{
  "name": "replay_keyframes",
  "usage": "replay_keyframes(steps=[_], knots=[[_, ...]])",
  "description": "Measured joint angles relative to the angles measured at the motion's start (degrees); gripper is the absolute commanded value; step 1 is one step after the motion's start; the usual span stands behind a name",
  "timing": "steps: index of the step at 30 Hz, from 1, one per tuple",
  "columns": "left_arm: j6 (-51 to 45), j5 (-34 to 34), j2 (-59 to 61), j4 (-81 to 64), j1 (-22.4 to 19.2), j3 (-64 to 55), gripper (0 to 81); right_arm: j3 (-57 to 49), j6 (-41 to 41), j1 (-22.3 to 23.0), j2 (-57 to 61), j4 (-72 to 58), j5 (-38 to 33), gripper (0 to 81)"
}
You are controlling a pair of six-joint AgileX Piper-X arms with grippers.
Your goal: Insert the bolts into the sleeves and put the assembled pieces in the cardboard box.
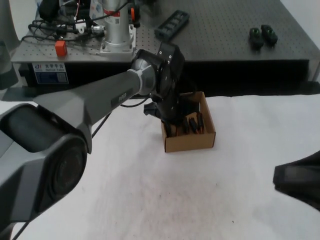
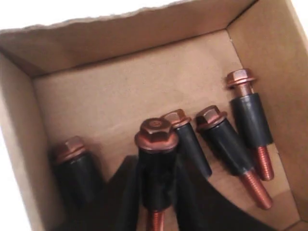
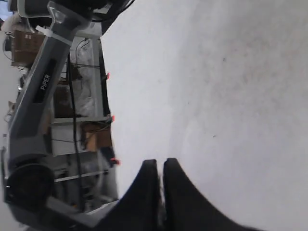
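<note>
Left arm [image 1: 95,100] reaches across the white cloth [image 1: 150,200] that covers the bench. Its left end effector [image 1: 172,122] is lowered into the open top of the cardboard box [image 1: 190,142]. The box stands on the cloth, near the dark front edge of the perforated metal table [image 1: 225,30] behind it.

Left wrist view, looking into the box [image 2: 120,38]:
- Left end effector [image 2: 156,190] is clamped on the held piece [image 2: 156,139], a copper-coloured bolt seated in a black sleeve. A dark finger [image 2: 122,192] presses on either side of the sleeve. The hex head points toward the camera and the threaded end shows below the sleeve.
- Four other assembled pieces lie on the box floor.
- One piece [image 2: 72,168] sits alone near a side wall.
- A second piece [image 2: 185,137] lies just beside the held piece.
- A third piece [image 2: 226,149] and a fourth piece [image 2: 250,120] lie toward the opposite wall, threads protruding from their sleeves.
- I cannot tell whether the held piece touches the floor.

Right end effector [image 3: 160,173] has its fingers together, nothing between them. It hangs over bare cloth [image 3: 216,72]. In the high view the right arm [image 1: 300,182] sits at the cloth's edge, well apart from the box.

On the perforated table: a black tray [image 1: 172,24] and two small black parts [image 1: 262,36].
</note>
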Motion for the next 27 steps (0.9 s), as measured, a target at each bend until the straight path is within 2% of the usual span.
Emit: replay_keyframes(steps=[4, 5, 9, 13, 16, 18, 19, 20, 24, 27], knots=[[-1.2, 1.9, 0.0, 0.7, 0.0, -0.2, 35.1, 0.0, 7.3, 0.0, 0.9, -0.2, -5.3, 4.6], [-1.2, 2.0, 0.0, 0.7, 0.0, -0.2, 39.1, 0.0, 13.1, 0.0, 1.1, -0.2, -8.5, 4.6], [-3.8, 4.4, 0.0, 0.5, 0.0, -0.5, 40.7, 0.0, 19.6, 0.0, 1.1, -0.3, -12.9, 4.6], [-4.8, 5.7, -0.1, 0.3, 0.0, -0.6, 34.2, 0.0, 19.7, 0.0, 1.1, -0.4, -13.6, 4.6], [-5.3, 6.2, -1.0, 0.9, 0.0, -0.6, 21.8, 0.0, 18.1, 0.0, 1.1, -0.4, -13.6, 4.6], [-5.4, 5.6, -2.3, 1.0, 0.0, -0.4, 9.4, 0.0, 16.8, 0.0, 1.1, -0.4, -13.6, 4.6], [-5.4, 4.5, -3.4, 1.1, 0.0, -0.3, 2.2, 0.0, 14.8, 0.0, 1.1, -0.4, -13.3, 4.6], [-4.6, 1.3, -6.1, 1.9, 0.0, -0.2, 0.1, 0.0, 14.8, 0.0, 1.1, -0.4, -13.3, 4.6], [1.5, -5.4, -14.9, 5.2, 0.0, 0.8, 0.6, 0.0, -1.7, 0.0, 1.1, -0.4, -8.0, 4.6], [5.3, -10.0, -28.0, 7.7, 0.0, 5.1, 0.6, 0.0, -19.1, 0.0, 1.1, -0.4, 1.5, 4.6]])
